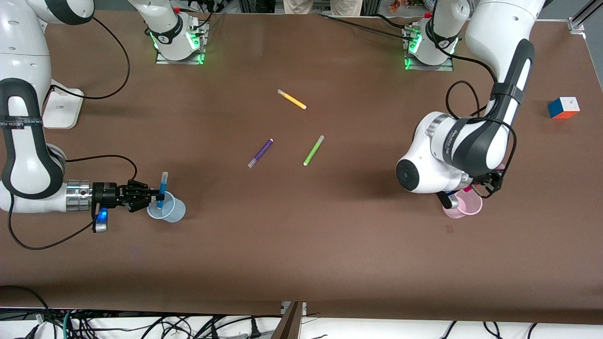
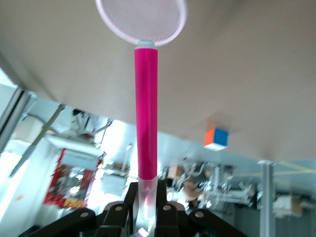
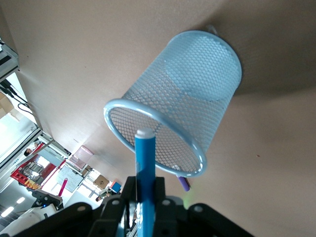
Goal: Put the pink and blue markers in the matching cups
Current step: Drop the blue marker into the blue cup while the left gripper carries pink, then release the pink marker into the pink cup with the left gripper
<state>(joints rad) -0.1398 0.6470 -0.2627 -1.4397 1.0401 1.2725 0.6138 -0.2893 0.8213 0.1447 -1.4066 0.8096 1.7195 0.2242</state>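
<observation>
Progress: we judge the task close to done but not finished; both markers are gripped and poised at their cups, neither let go.
Blue marker (image 1: 162, 189): pinched near its middle by the right gripper (image 1: 151, 194), fingers pressed onto the barrel; in the front view its lower end dips just inside the rim of the blue cup (image 1: 167, 208), while the right wrist view shows the white tip at the rim's edge.
Blue cup: a pale blue mesh cup standing upright toward the right arm's end of the table, nothing else seen in it.
Pink marker (image 2: 146, 113): clamped by its pale capped end in the left gripper (image 2: 146, 210), fingers pinching it; its tip lines up with the mouth of the pink cup (image 2: 140, 19).
Pink cup: upright toward the left arm's end, partly hidden in the front view by the left arm's wrist.
Left to do: we reckon each marker needs lowering a little and releasing, then the arms withdrawing.
Other things: a purple pen (image 1: 260, 153), a green pen (image 1: 313, 150) and a yellow pen (image 1: 292, 99) lie mid-table, well apart from both cups; a Rubik's cube (image 1: 563, 108) sits near the table edge at the left arm's end.
Obstructions: we see nothing between either marker and its cup; the blue tip's closeness to the rim is the one risk.
</observation>
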